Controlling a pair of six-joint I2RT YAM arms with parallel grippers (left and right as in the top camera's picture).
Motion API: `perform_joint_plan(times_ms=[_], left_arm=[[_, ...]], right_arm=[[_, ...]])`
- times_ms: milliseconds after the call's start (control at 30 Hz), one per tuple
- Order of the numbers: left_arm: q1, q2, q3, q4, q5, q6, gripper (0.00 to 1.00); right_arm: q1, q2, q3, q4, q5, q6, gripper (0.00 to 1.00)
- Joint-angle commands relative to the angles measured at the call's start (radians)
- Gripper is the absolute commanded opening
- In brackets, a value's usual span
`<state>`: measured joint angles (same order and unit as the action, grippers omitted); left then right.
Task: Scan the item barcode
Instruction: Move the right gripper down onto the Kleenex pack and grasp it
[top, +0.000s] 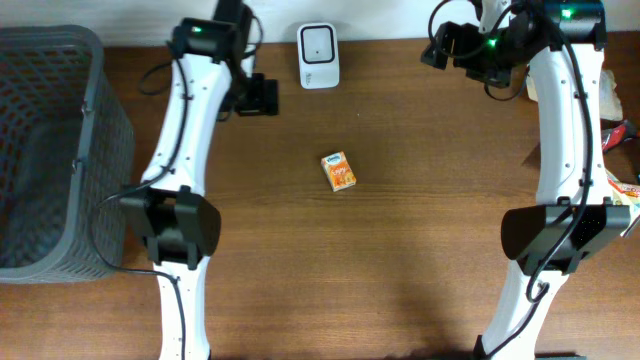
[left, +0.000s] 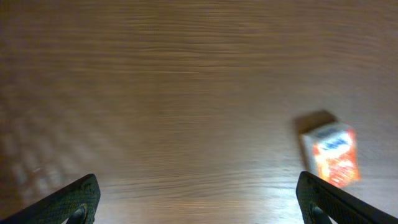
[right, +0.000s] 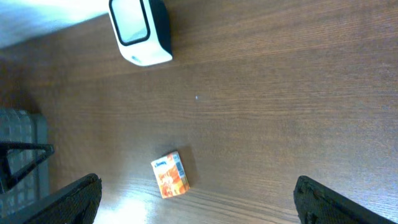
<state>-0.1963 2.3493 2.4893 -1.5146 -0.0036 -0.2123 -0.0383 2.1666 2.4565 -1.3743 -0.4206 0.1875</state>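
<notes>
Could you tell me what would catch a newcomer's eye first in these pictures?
A small orange box lies alone in the middle of the table. A white scanner stands at the far edge behind it, and a grey basket sits at the left.

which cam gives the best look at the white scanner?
Right wrist: the white scanner is largest and sharp there, window and dark side visible, top edge clipped by the frame. Overhead shows the scanner whole but small. Left wrist misses it.
</notes>
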Motion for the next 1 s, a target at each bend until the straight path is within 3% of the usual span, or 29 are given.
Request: perform_joint_plan(times_ms=[0,67,133,200,333,533,667,967], left_arm=[[0.024,0.023,0.011,-0.013,-0.027,-0.023,0.99],[0.032,0.023,0.011,-0.013,-0.027,-0.023,0.99],[0.034,0.023,0.011,-0.013,-0.027,-0.023,0.99],[0.034,0.023,0.011,-0.013,-0.027,-0.023,0.99],[0.034,0.023,0.011,-0.013,-0.027,-0.023,0.99],[0.034,0.023,0.011,-0.013,-0.027,-0.023,0.99],[0.034,0.023,0.011,-0.013,-0.027,-0.023,0.99],[0.034,0.023,0.011,-0.013,-0.027,-0.023,0.99]], right_arm=[[0.005,0.000,-0.001,0.019,-0.016,0.070,0.98],[0.007,0.000,-0.002,0.004,-0.061,0.084,0.99],[0.037,0.007,-0.015,-0.010,-0.096,-0.012,0.99],[0.086,0.022,-0.039,-0.046,-0.052,-0.125,0.99],[0.212,0.052,-0.190,-0.073,0.075,-0.131,0.99],[0.360,0.052,-0.488,0.162,0.079,-0.132,0.99],[0.406,0.052,-0.595,0.291,0.077,-0.127,0.67],[0.426,0.052,-0.617,0.344,0.034,-0.111,0.66]])
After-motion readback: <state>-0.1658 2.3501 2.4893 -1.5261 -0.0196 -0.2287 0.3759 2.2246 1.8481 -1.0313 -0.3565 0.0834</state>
